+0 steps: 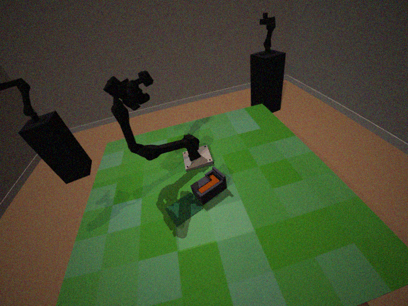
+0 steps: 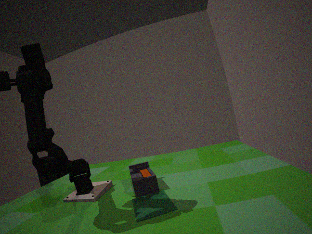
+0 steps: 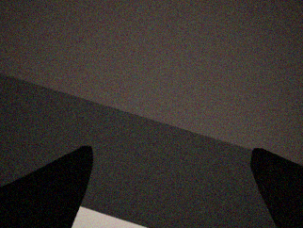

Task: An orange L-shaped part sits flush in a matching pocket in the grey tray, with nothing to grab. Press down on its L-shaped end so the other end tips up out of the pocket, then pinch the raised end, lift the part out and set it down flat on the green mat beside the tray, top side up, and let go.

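In the top view, shows L-shaped part in tray, mat beside it toward desk's left edge, base plate behind, nearer far edge.

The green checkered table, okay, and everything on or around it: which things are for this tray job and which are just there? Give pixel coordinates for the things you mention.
For the job:
- orange L-shaped part point(image 1: 208, 185) point(image 2: 145, 173)
- grey tray point(image 1: 215, 192) point(image 2: 146, 186)
- dark green mat point(image 1: 194, 210) point(image 2: 151, 213)
- arm's gripper point(image 1: 147, 88) point(image 3: 172, 155), open

Apparently just there:
- two black pedestals point(image 1: 59, 151) point(image 1: 266, 79), each carrying another arm
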`<state>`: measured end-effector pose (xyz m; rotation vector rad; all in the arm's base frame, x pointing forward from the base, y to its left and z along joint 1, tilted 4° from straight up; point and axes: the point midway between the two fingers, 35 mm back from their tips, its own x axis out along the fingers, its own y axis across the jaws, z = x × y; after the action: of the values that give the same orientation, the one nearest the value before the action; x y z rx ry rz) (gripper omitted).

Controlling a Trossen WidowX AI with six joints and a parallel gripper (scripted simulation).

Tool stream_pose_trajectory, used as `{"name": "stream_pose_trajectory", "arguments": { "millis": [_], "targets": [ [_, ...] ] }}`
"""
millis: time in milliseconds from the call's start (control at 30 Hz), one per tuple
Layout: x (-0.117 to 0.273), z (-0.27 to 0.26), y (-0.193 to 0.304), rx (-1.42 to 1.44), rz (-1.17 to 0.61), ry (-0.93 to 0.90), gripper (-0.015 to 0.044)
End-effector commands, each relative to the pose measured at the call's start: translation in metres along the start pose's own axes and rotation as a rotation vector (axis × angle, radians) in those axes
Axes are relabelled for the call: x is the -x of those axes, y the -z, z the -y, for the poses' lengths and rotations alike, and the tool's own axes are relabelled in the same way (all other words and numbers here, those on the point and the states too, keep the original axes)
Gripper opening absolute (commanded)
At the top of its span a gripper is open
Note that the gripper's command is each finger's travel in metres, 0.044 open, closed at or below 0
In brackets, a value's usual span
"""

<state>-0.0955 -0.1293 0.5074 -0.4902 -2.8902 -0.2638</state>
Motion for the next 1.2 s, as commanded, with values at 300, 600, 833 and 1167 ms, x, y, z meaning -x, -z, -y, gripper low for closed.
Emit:
{"name": "stream_pose_trajectory", "arguments": {
  "millis": [300,600,833,1167],
  "targets": [
    [-0.048,-0.102,-0.025,-0.505,0.047,-0.384,0.018],
    [-0.031,-0.263,-0.09,-1.279,-0.183,-1.05,0.018],
    [0.049,-0.347,-0.146,-1.73,-0.651,-1.528,0.018],
    [0.216,-0.367,-0.23,-2.028,-1.954,-2.035,0.018]
  ]
}}
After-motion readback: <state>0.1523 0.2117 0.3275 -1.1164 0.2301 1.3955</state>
